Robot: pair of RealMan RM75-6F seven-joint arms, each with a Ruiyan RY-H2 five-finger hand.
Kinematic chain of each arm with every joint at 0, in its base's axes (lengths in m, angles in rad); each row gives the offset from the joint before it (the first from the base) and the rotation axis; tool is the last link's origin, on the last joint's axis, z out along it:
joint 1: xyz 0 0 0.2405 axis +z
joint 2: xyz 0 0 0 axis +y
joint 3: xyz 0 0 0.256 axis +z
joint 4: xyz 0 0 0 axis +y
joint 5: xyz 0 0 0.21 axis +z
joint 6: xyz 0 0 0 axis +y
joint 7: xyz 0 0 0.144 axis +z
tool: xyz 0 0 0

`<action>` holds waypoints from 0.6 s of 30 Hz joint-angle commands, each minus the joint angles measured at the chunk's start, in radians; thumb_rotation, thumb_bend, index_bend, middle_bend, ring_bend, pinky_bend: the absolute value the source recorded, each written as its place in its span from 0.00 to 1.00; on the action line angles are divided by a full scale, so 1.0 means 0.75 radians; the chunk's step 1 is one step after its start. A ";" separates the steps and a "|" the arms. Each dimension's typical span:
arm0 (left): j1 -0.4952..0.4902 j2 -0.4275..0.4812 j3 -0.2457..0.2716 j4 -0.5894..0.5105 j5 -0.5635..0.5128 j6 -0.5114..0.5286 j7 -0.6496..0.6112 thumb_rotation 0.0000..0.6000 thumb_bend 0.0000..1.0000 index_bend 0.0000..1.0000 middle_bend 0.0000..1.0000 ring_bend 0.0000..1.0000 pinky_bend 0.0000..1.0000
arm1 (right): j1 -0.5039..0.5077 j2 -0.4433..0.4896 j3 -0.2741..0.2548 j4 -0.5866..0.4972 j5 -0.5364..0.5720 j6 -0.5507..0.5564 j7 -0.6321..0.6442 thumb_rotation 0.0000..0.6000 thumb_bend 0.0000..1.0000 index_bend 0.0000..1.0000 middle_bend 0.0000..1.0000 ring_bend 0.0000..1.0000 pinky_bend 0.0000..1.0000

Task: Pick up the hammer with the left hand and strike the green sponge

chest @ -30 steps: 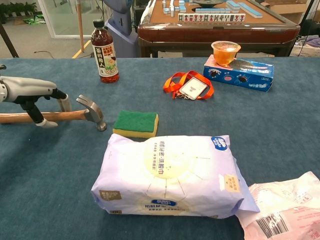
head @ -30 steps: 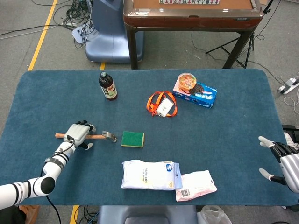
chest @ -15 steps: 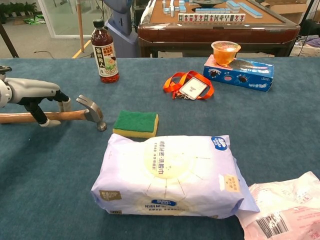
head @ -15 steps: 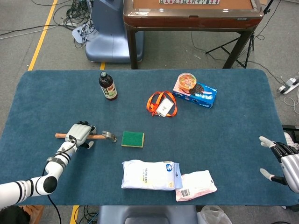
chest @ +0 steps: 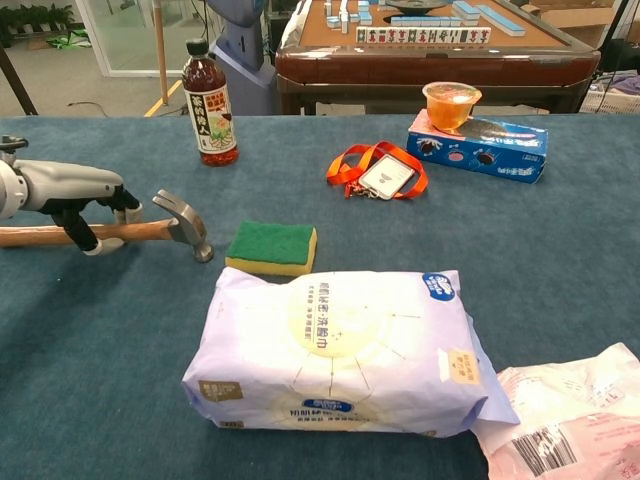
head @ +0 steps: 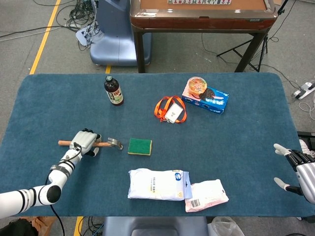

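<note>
My left hand [head: 83,142] sits over the wooden handle of the hammer [chest: 150,230], fingers [chest: 88,240] curled down around it, one on each side in the chest view; the hammer lies flat on the table [head: 236,142]. Its steel head points away from my hand toward the green sponge [head: 140,146], which lies just beyond it, apart. My right hand [head: 299,169] appears only in the head view, at the right table edge, fingers spread, holding nothing. The chest view shows a wipes pack [chest: 335,350] near the sponge. A bottle [head: 113,91] stands well beyond my left hand, with bare cloth between.
</note>
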 commanded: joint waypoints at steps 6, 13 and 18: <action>-0.004 -0.010 0.009 0.016 0.007 0.003 -0.012 1.00 0.44 0.42 0.41 0.20 0.10 | 0.001 0.002 0.001 -0.005 0.003 -0.006 -0.005 1.00 0.13 0.17 0.30 0.26 0.38; -0.001 -0.020 0.009 0.031 0.023 0.014 -0.033 1.00 0.46 0.46 0.46 0.25 0.10 | 0.000 0.003 0.002 -0.012 0.003 -0.005 -0.010 1.00 0.13 0.17 0.30 0.26 0.38; 0.000 -0.033 0.011 0.052 0.034 0.009 -0.045 1.00 0.47 0.48 0.49 0.27 0.10 | -0.004 0.003 0.001 -0.014 0.005 -0.003 -0.011 1.00 0.13 0.17 0.30 0.26 0.38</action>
